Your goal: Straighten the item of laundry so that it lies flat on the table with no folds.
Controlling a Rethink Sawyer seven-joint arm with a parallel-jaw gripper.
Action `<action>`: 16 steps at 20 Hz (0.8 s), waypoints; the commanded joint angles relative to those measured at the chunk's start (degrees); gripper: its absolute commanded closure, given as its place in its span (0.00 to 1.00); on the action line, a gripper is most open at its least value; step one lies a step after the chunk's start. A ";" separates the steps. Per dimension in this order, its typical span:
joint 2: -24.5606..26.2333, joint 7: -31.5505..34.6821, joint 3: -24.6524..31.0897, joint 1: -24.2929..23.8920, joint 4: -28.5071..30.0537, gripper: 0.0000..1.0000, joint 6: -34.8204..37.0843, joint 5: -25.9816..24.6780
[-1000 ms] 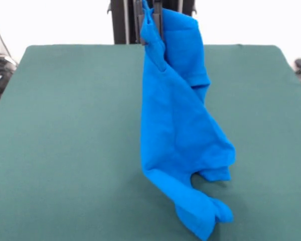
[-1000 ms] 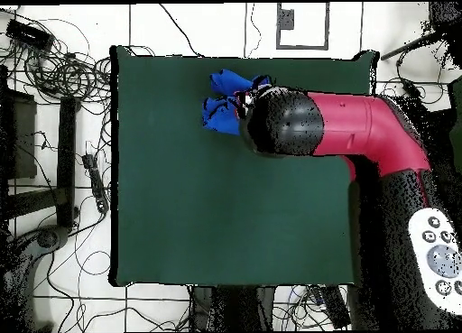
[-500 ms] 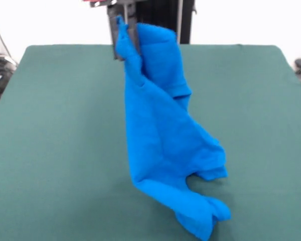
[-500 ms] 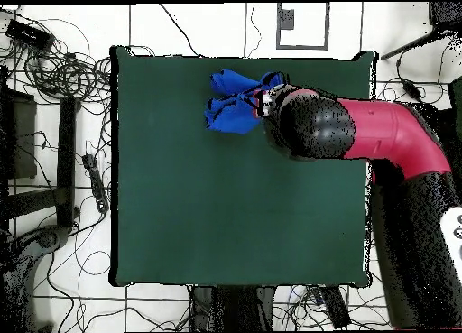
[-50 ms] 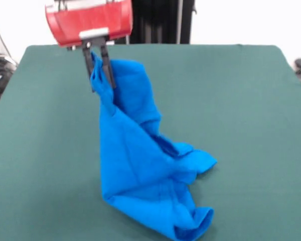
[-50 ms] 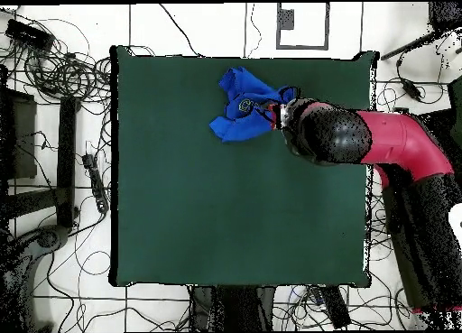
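Note:
The item of laundry (image 5: 140,170) is a bright blue shirt, bunched and folded, with its lower part heaped on the table (image 5: 251,100) near the front edge. Its upper corner is pinched between the dark fingers of my gripper (image 5: 99,68), which is shut on the cloth and holds it up at the left of centre. From there the fabric slopes down to the right in creased layers. In the overhead view the item of laundry (image 6: 242,113) lies crumpled near the table's (image 6: 198,212) top edge, with the gripper (image 6: 278,115) at its right side under the red and black arm. A small yellow round print shows there.
Tangled cables (image 6: 54,68) and dark stands lie on the floor left of the table in the overhead view. More cables (image 6: 262,307) run below the table's bottom edge. A white panel (image 6: 302,24) sits above the top edge.
The gripper has dropped lower and moved left in the front view, carrying the shirt's corner. More of the cloth now rests heaped on the table, and the hanging part is shorter.

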 commanded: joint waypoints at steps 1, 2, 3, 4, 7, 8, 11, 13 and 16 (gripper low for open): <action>6.02 -22.17 6.96 -0.76 6.71 1.00 0.13 -5.49; 6.40 -22.81 6.84 -1.17 6.72 1.00 0.25 -6.58; 7.00 -23.68 7.06 -1.93 6.99 1.00 -0.01 -7.53; 7.59 -24.54 7.27 -2.69 7.25 1.00 -0.27 -8.48; 8.48 -24.68 6.39 -3.47 7.53 1.00 -1.80 -12.34; 9.08 -25.16 7.08 -4.15 7.65 1.00 -1.92 -12.42; 10.20 -25.29 7.41 -4.78 7.35 1.00 -2.64 -14.36; 11.20 -25.90 7.78 -5.47 7.16 1.00 -3.02 -15.42; 12.23 -26.10 8.29 -6.13 6.95 1.00 -3.96 -17.11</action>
